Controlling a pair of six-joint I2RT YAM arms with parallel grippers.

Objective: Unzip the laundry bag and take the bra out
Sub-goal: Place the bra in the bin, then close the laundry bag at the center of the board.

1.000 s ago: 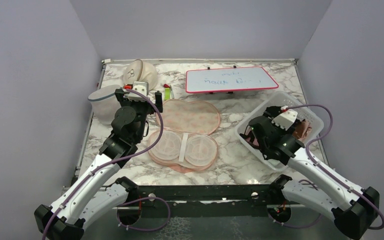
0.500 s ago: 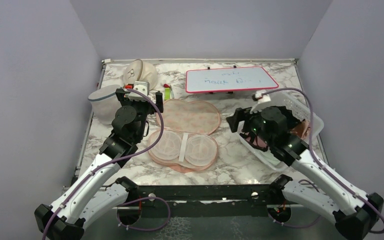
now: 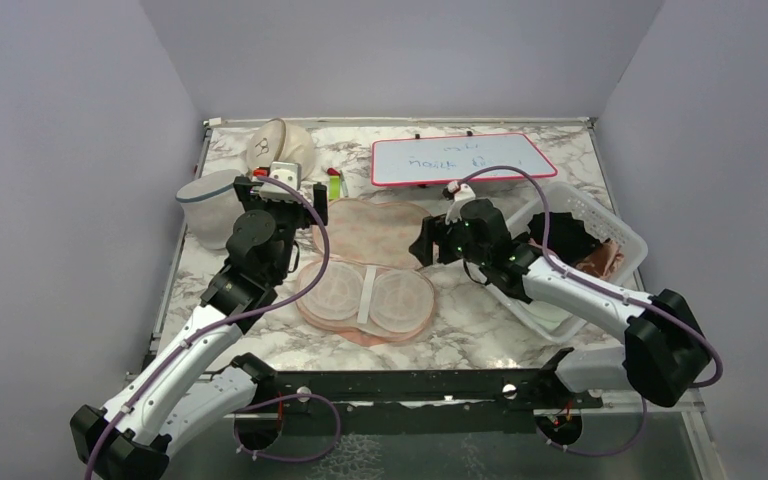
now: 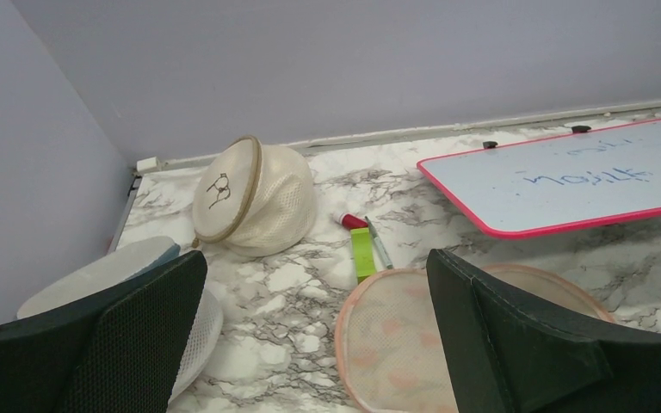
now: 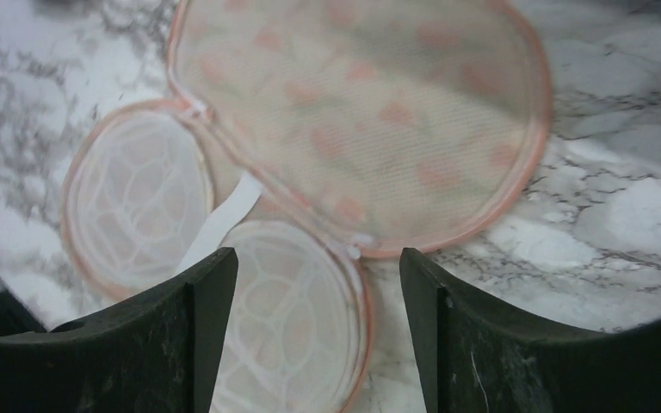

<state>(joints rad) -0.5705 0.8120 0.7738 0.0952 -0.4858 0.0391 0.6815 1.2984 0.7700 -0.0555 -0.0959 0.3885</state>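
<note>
The laundry bag lies opened flat mid-table. Its flower-printed half (image 3: pixel 375 232) is at the back and its pale half with two white lattice cups (image 3: pixel 365 300) is at the front; both also show in the right wrist view (image 5: pixel 353 112). No bra shows in any view. My left gripper (image 3: pixel 288 192) is open and empty, above the table by the bag's back left edge (image 4: pixel 387 344). My right gripper (image 3: pixel 428 243) is open and empty, hovering over the bag's right side, its jaws either side of the right cup's rim (image 5: pixel 293 318).
A white mesh cylinder with grey-blue rim (image 3: pixel 208 205) and a cream dome bag (image 3: pixel 280 148) stand back left. A marker and a green item (image 3: pixel 334 183) lie behind the bag. A red-framed whiteboard (image 3: pixel 460 158) is at the back. A clear basket (image 3: pixel 615 232) on the right holds black and brownish-pink cloth.
My right arm has swung left out of the basket to the laundry bag's right side, gripper open and empty. The left arm has barely moved.
</note>
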